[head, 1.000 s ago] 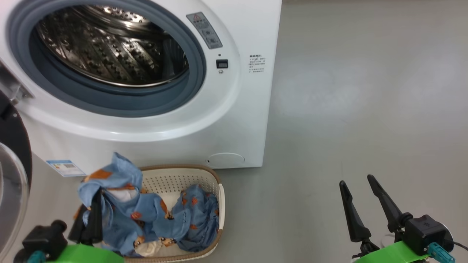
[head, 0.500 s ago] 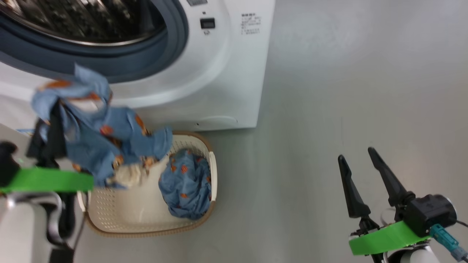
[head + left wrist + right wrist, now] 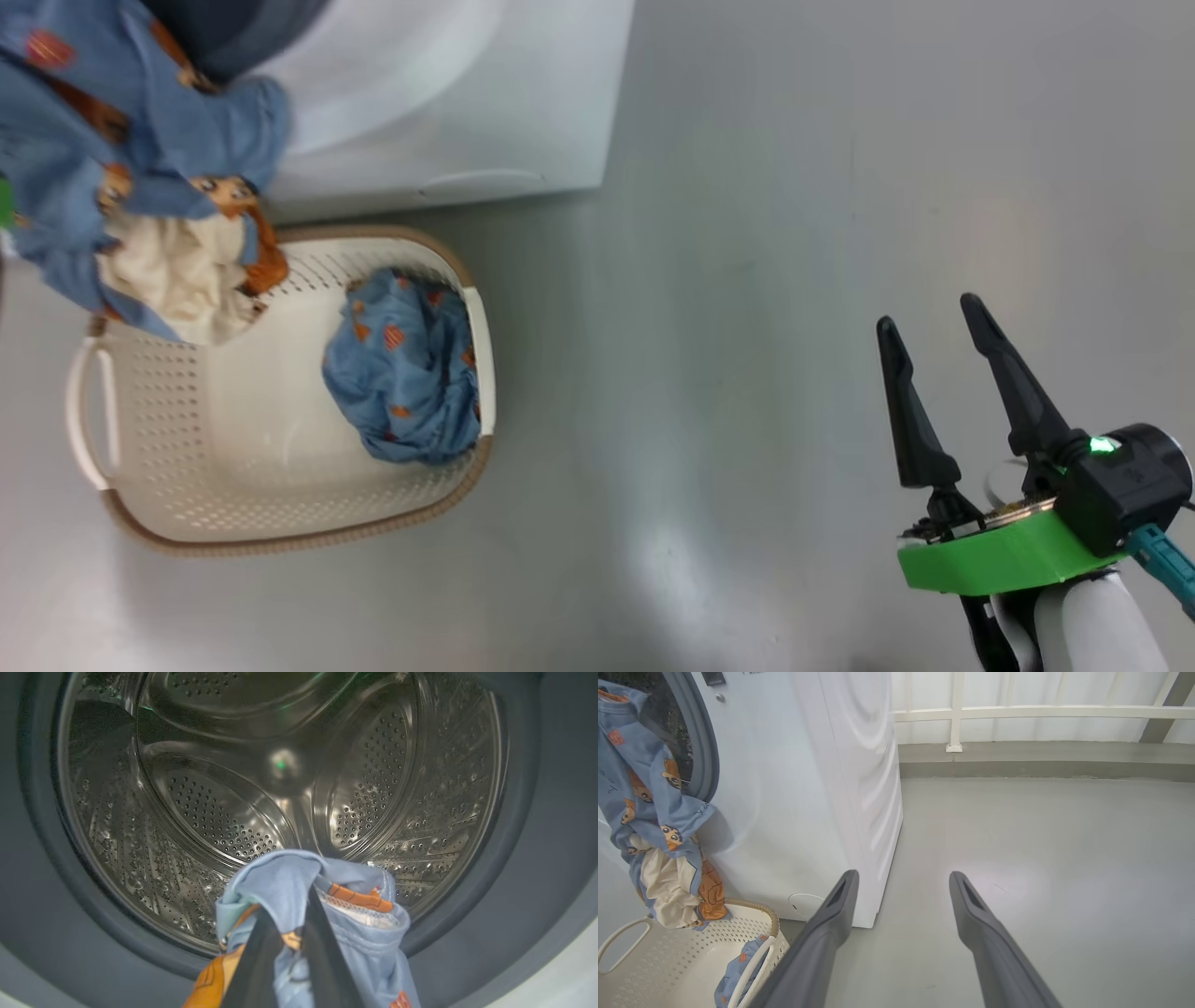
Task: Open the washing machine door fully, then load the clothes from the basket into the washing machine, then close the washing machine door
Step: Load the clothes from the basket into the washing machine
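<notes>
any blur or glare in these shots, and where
Head view: the washing machine and the hanging clothes are smeared, with a pale sheen on the floor. Left wrist view: the drum glints, a green dot mirrored at its hub. Right wrist view: wide-angle bend in the machine's edges.

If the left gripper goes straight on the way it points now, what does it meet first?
Probably the back wall of the steel drum: the left gripper, shut on the clothes, points through the open mouth of the washing machine. Depth is unclear.
</notes>
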`<state>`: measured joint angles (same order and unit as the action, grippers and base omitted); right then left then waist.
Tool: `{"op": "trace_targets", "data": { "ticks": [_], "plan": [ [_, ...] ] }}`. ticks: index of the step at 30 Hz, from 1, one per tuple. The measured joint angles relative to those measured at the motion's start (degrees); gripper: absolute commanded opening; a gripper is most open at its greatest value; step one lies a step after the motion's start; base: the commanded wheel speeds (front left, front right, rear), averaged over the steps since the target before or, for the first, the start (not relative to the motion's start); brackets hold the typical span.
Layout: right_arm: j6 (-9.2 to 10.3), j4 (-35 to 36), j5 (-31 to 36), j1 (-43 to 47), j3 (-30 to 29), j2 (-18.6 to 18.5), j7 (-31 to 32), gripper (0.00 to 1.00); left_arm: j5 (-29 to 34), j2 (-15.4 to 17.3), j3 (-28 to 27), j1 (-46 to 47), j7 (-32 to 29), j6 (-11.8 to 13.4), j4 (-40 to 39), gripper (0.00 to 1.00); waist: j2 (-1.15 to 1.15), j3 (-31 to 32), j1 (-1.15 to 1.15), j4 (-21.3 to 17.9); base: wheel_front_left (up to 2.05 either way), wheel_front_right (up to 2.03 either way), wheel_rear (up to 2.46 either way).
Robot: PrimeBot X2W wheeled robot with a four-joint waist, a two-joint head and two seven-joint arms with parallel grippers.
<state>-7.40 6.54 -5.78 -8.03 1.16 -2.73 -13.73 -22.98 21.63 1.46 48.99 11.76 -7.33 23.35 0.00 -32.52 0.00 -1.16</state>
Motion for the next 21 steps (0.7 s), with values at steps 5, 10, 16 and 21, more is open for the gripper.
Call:
{"op": "trace_targets", "data": {
  "ticks": [5, 10, 16, 21],
  "plan": [
    [0.0, 1.1, -1.0, -1.6, -0.5, 0.0, -0.5, 1.0, -0.4, 3.3, 2.0, 7.7, -0.1, 0.0, 4.4, 0.0, 0.0, -4.7, 0.0, -1.8, 0.0, 0.0, 0.0],
    [0.0, 1.2, -1.0, -1.8, -0.2, 0.0, -0.5, 1.0, -0.5, 5.2, 3.8, 14.1, 0.0, 0.0, 8.6, 0.0, 0.0, -8.2, 0.0, -3.4, 0.0, 0.0, 0.0],
    [0.0, 2.2, -2.3, -3.2, 0.4, 0.0, -0.6, 1.0, -1.0, 8.2, 6.4, 23.2, 0.7, 0.0, 14.5, 0.0, 0.0, -12.8, 0.0, -6.1, 0.0, 0.0, 0.0],
    [0.0, 3.0, -3.9, -3.7, 1.0, 0.0, -0.6, 1.0, -2.7, 11.9, 9.4, 32.1, 0.9, 0.0, 18.8, 0.0, 0.0, -16.6, 0.0, -8.8, 0.0, 0.0, 0.0]
  ]
}}
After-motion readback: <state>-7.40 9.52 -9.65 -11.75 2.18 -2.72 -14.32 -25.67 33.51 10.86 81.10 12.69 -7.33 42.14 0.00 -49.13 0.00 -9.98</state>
